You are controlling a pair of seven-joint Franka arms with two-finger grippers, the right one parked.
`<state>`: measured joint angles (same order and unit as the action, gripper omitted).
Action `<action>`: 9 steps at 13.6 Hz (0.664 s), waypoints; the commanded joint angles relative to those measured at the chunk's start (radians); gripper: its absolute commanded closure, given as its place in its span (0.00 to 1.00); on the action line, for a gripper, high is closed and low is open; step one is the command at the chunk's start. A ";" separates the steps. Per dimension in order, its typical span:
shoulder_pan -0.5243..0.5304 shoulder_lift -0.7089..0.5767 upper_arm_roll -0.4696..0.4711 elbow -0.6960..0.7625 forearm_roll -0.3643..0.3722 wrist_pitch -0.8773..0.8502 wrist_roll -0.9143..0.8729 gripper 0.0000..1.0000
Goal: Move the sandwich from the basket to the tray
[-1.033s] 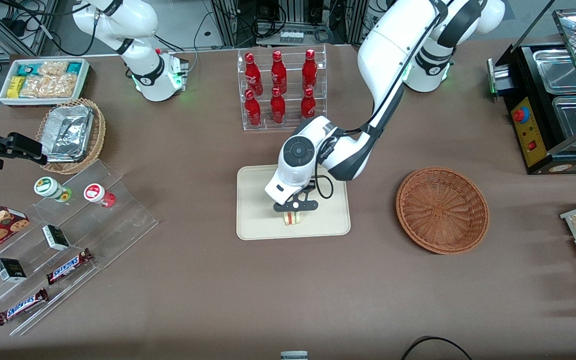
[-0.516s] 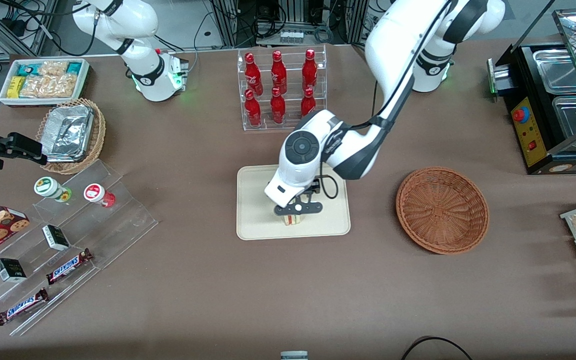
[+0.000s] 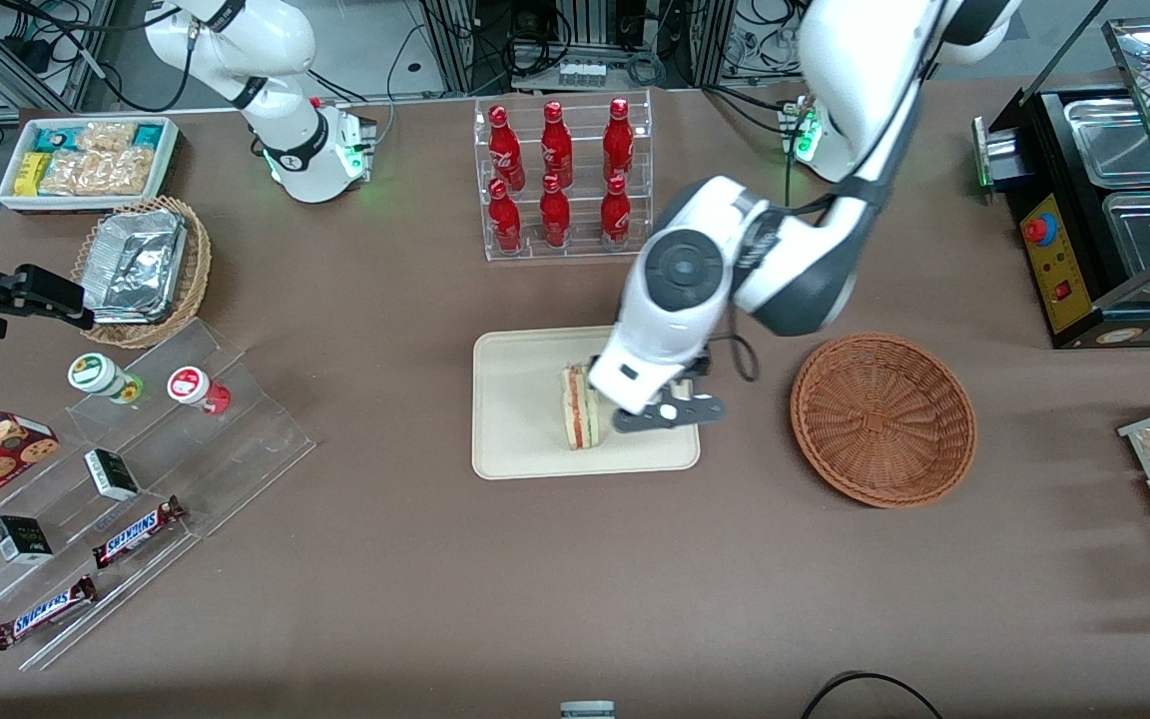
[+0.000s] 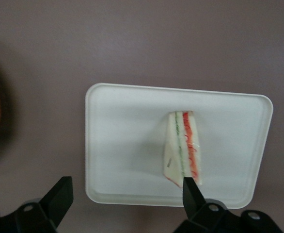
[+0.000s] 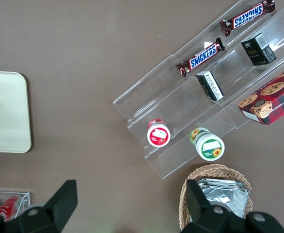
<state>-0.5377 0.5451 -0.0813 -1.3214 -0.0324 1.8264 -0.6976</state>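
A triangular sandwich [image 3: 581, 406] of pale bread with red and green layers lies on the smooth cream tray [image 3: 515, 399]. The gripper [image 4: 125, 196] hovers above the tray's edge, its black fingers [image 4: 59, 194] spread apart, holding nothing. The woven reddish-brown basket [image 3: 882, 417] sits nearby

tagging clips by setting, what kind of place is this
Probably a lab mock-up of a snack kiosk: a rack of red bottles, chocolate bars on clear steps, a food warmer. The open claw hangs above the tray, beside the sandwich; the basket is empty.
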 commanded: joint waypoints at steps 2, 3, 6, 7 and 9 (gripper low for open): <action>0.091 -0.080 -0.005 -0.071 0.009 -0.030 0.090 0.00; 0.113 -0.100 -0.005 -0.091 0.011 -0.029 0.104 0.00; 0.195 -0.184 -0.005 -0.188 0.009 -0.029 0.240 0.00; 0.228 -0.206 -0.005 -0.212 0.009 -0.029 0.288 0.00; 0.284 -0.246 -0.003 -0.245 0.011 -0.039 0.374 0.00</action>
<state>-0.3056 0.3794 -0.0750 -1.4830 -0.0316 1.7959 -0.3988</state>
